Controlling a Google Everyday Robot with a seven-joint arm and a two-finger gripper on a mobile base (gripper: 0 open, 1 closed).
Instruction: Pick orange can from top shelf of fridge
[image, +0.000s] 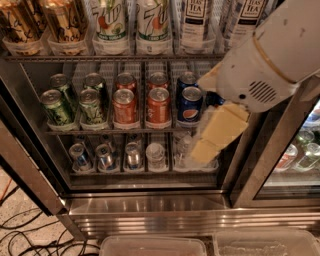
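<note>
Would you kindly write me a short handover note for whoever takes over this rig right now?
Pincer: in front of the fridge, at the right end of the middle rack, carrying no can.
Orange can: upright in its tray at the left of the top shelf, a twin beside it, 7Up cans to the right.
Done: nothing grasped yet.
Left: bring the pincer up and left to the can, grasp it, draw it out.
</note>
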